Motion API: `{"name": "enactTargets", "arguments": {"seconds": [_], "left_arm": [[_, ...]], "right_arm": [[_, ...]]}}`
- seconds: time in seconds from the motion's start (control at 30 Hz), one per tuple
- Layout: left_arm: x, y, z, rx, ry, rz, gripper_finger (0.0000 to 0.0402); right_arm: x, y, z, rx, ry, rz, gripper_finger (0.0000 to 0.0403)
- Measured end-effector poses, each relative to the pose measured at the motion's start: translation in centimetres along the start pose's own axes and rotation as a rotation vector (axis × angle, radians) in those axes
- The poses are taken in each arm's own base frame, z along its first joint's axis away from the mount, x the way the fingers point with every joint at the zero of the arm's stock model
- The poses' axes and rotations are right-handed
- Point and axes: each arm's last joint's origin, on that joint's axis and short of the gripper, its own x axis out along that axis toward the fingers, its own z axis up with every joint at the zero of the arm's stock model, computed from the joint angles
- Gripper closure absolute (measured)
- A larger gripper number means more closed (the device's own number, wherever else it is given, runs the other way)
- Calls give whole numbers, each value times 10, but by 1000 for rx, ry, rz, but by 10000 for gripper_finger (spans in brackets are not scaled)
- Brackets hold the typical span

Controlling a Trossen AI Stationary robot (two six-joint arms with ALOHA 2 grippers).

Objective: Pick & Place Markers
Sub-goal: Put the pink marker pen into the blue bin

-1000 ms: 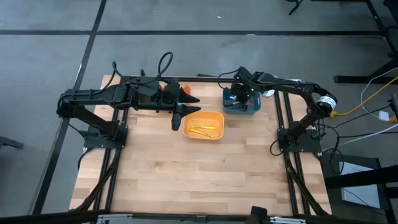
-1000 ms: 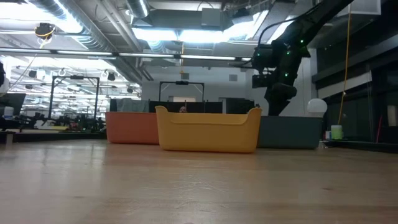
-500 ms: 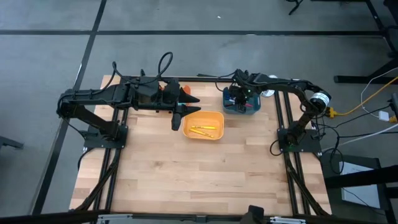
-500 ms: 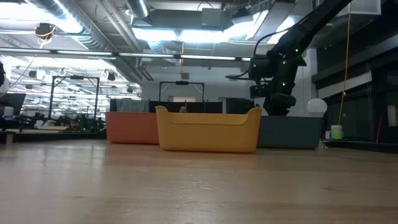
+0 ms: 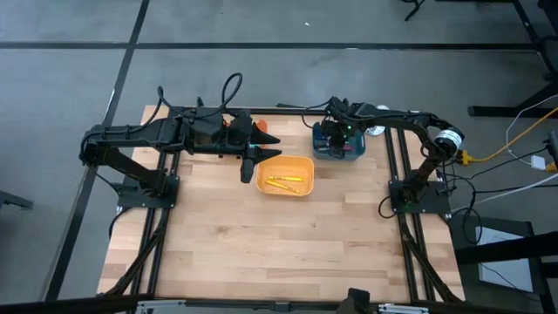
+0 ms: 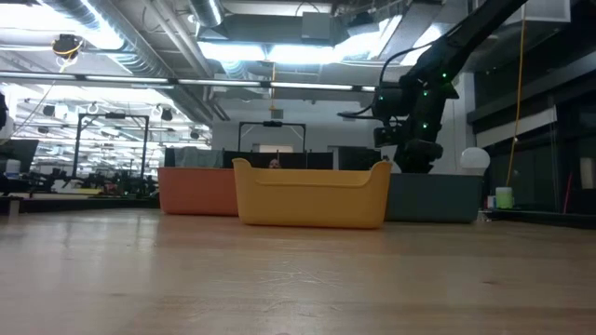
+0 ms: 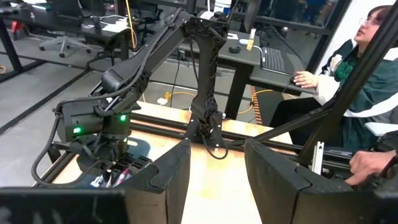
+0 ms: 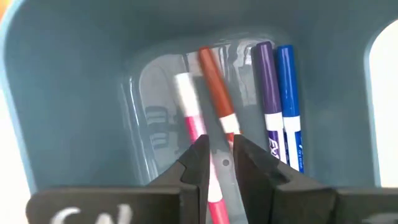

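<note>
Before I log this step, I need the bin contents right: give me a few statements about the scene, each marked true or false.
1. The right gripper is down inside the teal bin. True.
2. The yellow bin holds yellow markers. True.
3. The teal bin is empty. False: it holds a pink marker, a red marker, a purple marker and a blue marker.
4. The left gripper is inside the yellow bin. False: it sits beside it, open.
</note>
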Motion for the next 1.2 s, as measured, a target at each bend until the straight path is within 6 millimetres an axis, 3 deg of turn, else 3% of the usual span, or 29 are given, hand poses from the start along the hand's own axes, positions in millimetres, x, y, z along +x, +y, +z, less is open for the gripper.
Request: {"name": "enactTargets", "arguments": {"seconds": [0.57, 0.83, 1.2], "left_arm": [[0, 0, 0, 0, 0, 0, 254], [0, 0, 0, 0, 0, 0, 255], [0, 0, 0, 0, 0, -1, 255]], "right_arm": [[-2, 2, -3, 6, 25, 13, 330], [-23, 4, -2, -1, -35, -19, 396], [-63, 18, -3, 47, -164, 7, 399]]}}
